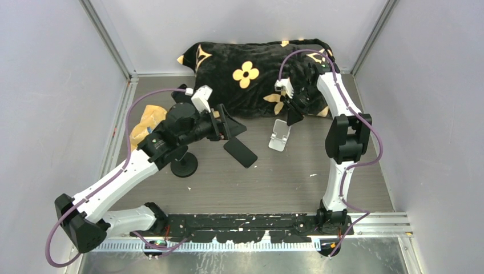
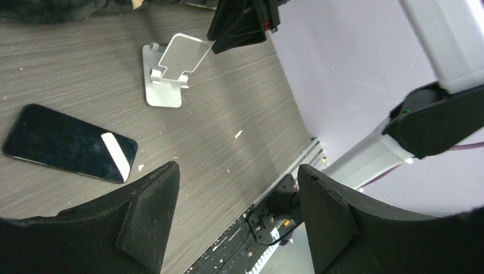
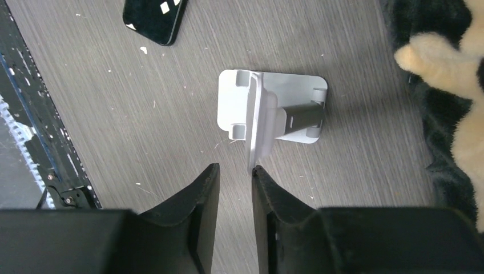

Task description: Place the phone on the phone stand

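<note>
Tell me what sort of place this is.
Probably a robot test cell in a lab: plain grey panel walls close in a table, a mounting rail runs along its near edge, and a phone and phone stand sit out as props.

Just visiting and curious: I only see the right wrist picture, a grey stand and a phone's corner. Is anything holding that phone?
Observer: No. The phone lies flat on the table, and the left hand hangs near it, open and empty.
Visitor: Where is the phone from the stand?
Observer: From above, it lies left of the phone stand, nearer the left hand.
Visitor: And the furry thing at my edge?
Observer: A black plush blanket with yellow flowers, bunched at the far edge of the table.
</note>
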Controlling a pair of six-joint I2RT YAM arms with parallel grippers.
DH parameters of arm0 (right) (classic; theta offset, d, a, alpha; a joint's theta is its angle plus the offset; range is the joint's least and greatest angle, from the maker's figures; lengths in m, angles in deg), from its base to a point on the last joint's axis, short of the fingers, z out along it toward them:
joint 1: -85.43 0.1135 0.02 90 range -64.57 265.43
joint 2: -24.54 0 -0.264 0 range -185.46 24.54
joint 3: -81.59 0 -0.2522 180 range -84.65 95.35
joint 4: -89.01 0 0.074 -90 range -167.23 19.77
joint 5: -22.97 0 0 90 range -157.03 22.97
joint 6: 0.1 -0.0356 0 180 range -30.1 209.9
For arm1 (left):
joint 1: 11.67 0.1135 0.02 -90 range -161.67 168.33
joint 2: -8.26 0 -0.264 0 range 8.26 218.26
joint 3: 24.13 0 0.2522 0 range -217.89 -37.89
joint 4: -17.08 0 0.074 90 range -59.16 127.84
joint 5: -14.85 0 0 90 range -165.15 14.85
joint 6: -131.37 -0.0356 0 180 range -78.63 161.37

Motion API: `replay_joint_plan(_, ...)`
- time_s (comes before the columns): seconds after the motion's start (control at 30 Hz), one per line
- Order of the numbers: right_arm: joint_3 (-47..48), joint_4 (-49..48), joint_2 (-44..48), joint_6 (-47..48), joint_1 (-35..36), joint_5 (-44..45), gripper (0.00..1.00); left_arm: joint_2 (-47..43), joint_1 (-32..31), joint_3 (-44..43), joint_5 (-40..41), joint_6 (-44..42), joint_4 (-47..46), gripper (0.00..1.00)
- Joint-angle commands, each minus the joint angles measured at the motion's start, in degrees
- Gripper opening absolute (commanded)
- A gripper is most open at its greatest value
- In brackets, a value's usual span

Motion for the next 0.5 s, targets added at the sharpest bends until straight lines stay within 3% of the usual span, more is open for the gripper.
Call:
replay_joint_plan(0.0, -0.4, -2.8, 4.4, -5.5, 0.2, -0.6, 0.37, 1.9, -3.9, -2.4, 9.9, -1.0, 1.7, 0.76)
replay_joint_plan(0.27, -5.0, -4.2, 14.2, -17.6, -2.7, -1.1, 0.55, 10.1, -14.4, -8.3, 31.2, 0.5, 8.6, 0.78)
replay_joint_plan(0.37, -14.0, -8.2, 21.0, -22.7, -6.0, -2.9, 0.59, 14.6, -16.5, -10.5, 38.8, 5.5, 13.2, 0.81)
replay_joint_plan(0.47, -27.1, -16.6, 30.1, -28.3, -10.1, -4.8, 0.71, 19.8, -17.0, -13.9, 42.4, 8.9, 18.7, 0.84)
